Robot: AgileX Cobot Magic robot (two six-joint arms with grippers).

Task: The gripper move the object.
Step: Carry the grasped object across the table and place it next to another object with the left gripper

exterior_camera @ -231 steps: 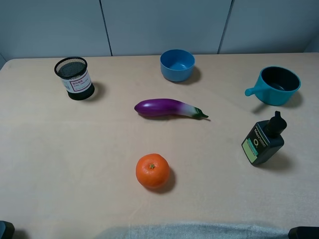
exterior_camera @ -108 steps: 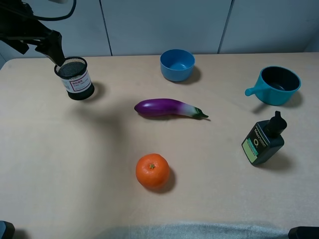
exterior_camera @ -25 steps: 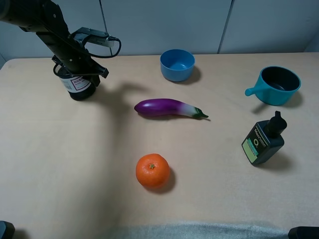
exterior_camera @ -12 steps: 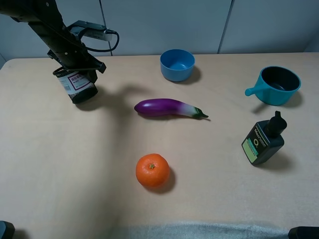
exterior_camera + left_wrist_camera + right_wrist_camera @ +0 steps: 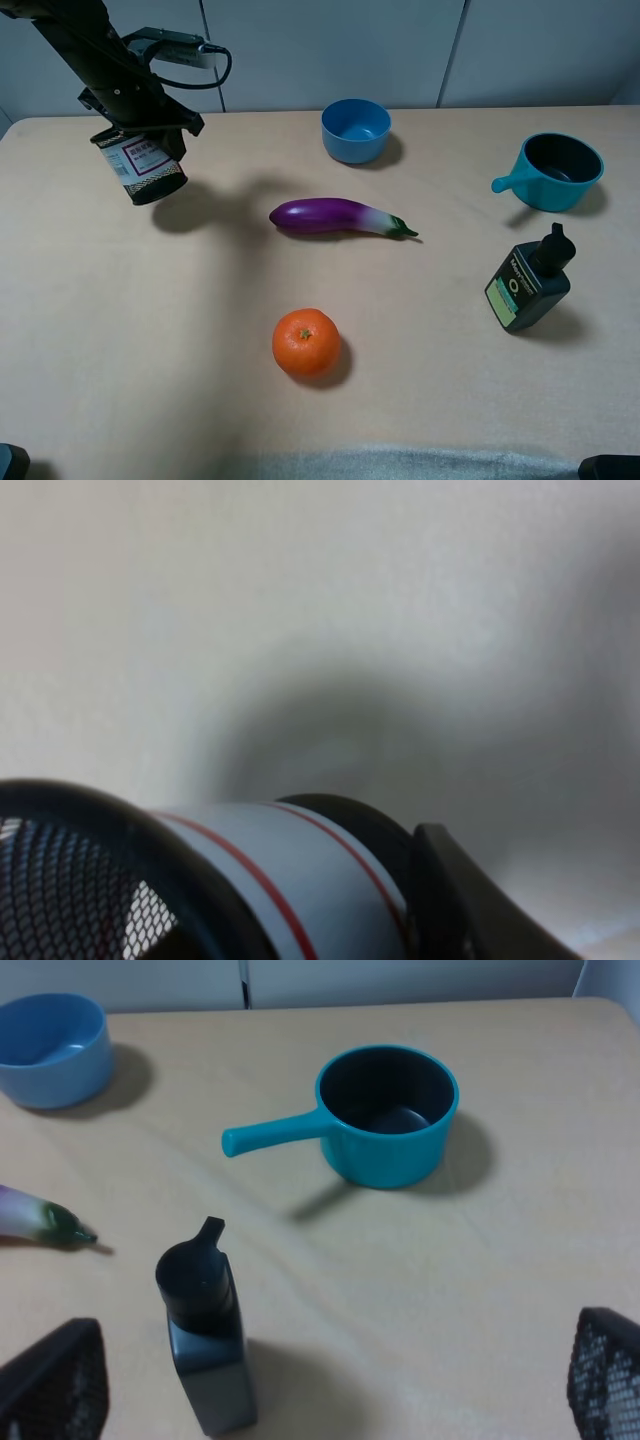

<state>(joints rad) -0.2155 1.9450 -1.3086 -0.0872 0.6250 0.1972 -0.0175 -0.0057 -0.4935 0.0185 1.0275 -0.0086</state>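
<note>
The object, a black wire-mesh cup [image 5: 141,167] with a pink-bordered white label, hangs tilted above the table's far left corner, and its shadow lies on the table to its right. My left gripper [image 5: 136,128] is shut on the object's rim from above, its black arm reaching in from the upper left. In the left wrist view the mesh cup [image 5: 190,890] fills the lower part, with one black finger [image 5: 470,905] against its labelled wall. My right gripper [image 5: 328,1385] stands open and holds nothing.
A purple eggplant [image 5: 340,217] lies mid-table and an orange [image 5: 306,343] sits nearer the front. A blue bowl [image 5: 356,130] stands at the back. A teal handled cup [image 5: 555,172] and a dark bottle [image 5: 527,283] are on the right.
The left gripper has come down and gripped the object, lifting it off the table and tilting it, and has carried it slightly left. The other things have not moved.
</note>
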